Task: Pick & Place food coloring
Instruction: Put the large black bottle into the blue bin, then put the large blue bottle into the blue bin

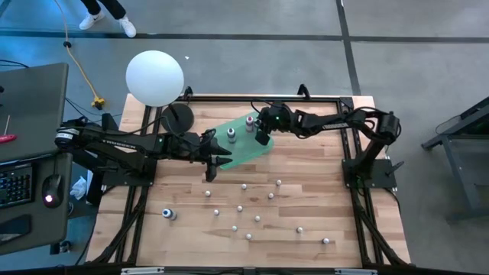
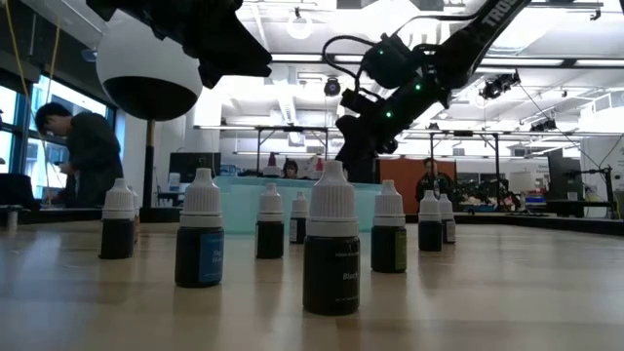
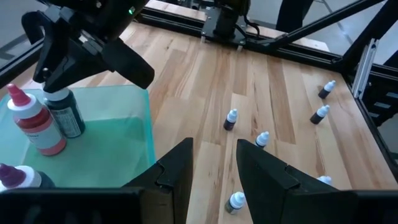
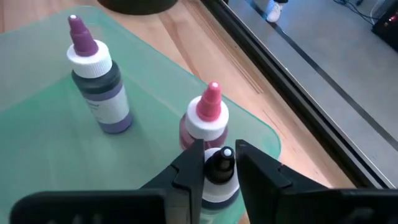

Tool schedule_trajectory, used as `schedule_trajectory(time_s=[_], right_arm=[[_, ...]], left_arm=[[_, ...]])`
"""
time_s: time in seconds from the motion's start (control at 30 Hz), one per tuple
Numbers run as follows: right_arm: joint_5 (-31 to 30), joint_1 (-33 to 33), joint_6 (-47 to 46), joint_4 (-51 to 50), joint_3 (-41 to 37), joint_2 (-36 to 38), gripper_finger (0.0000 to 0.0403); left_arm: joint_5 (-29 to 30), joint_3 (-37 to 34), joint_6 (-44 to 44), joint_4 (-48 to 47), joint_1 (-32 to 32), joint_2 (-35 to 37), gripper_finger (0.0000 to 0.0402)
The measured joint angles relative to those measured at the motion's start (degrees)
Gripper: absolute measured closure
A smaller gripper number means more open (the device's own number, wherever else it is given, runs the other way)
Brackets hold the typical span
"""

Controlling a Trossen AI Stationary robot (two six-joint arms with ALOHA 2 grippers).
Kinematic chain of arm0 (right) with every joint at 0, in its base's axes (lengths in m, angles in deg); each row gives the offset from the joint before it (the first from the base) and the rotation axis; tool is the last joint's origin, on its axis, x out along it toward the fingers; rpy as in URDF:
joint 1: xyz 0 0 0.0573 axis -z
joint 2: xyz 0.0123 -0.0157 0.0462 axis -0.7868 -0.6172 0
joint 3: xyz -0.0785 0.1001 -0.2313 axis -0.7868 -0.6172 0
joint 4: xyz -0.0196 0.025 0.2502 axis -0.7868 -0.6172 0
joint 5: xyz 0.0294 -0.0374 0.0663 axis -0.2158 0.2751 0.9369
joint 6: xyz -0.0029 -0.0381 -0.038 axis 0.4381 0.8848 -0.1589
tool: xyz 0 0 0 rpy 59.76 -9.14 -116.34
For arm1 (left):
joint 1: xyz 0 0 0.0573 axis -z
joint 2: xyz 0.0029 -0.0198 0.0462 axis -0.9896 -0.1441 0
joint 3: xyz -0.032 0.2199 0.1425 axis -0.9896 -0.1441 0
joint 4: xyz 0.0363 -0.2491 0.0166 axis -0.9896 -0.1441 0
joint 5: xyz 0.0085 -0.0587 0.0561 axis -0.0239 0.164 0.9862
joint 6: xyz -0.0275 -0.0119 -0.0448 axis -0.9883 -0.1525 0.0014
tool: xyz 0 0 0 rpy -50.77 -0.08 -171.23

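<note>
The green tray (image 1: 246,150) lies at the table's far middle. On it stand a purple-tipped bottle (image 4: 96,81) and a pink-tipped bottle (image 4: 205,118). My right gripper (image 4: 221,171) is over the tray's far right corner, shut on a third food coloring bottle (image 3: 65,112) with a dark body and a white cap. My left gripper (image 3: 214,180) hovers open above the tray's near edge (image 1: 218,162) and touches nothing. Several tiny dropper bottles (image 1: 257,218) stand scattered on the wood nearer to me and show as a row (image 2: 331,244) in the low view. My right gripper pinches the dark bottle by its black tip, just above the white cap, between its two fingers. The fingers (image 4: 193,168) come from above at a slant. The bottle is upright, and its base (image 3: 69,130) appears to rest on the tray.
A big white sphere lamp (image 1: 155,78) stands on a black round base (image 1: 178,117) at the far left corner. Black frame rails (image 1: 348,153) edge the table. One bottle (image 1: 166,214) lies apart near the left edge. People stand in the room behind (image 2: 83,151).
</note>
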Motion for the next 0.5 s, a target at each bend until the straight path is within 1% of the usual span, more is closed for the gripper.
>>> schedule_trajectory(time_s=[0.1, 0.17, 0.2, 0.3, 0.4, 0.47, 0.5], right_arm=[[0.18, -0.38, 0.27, 0.43, -0.02, -0.03, 0.0302], [0.27, -0.75, 0.71, 0.6, -0.02, 0.17, 0.0292], [0.29, -1.01, 1.04, 0.25, -0.04, 0.53, 0.0288], [0.16, -1.78, 1.31, -1.81, -0.09, 3.09, 0.0278], [-1.58, -2.72, 1.51, -4.53, -0.09, 7.27, 0.0274], [-2.17, -3.4, 1.51, -6.3, -0.09, 10.16, 0.0273], [-2.21, -3.73, 1.44, -7.36, -0.09, 11.63, 0.0273]], left_arm=[[-0.01, 0.0, -0.01, -0.01, 0.0, 0.0, 0.028], [-1.25, 0.0, 0.69, -0.07, 0.01, 0.19, 0.028], [-3.22, 0.0, 2.78, -0.43, -0.01, 0.65, 0.028], [-11.94, 0.0, 11.02, -0.36, 0.01, 2.96, 0.028], [-21.25, 0.02, 12.06, -1.59, 0.03, 5.89, 0.028], [-25.97, 0.04, 11.96, -6.08, 0.03, 8.06, 0.028], [-28.16, 0.0, 11.51, -9.78, 0.04, 9.38, 0.028]])
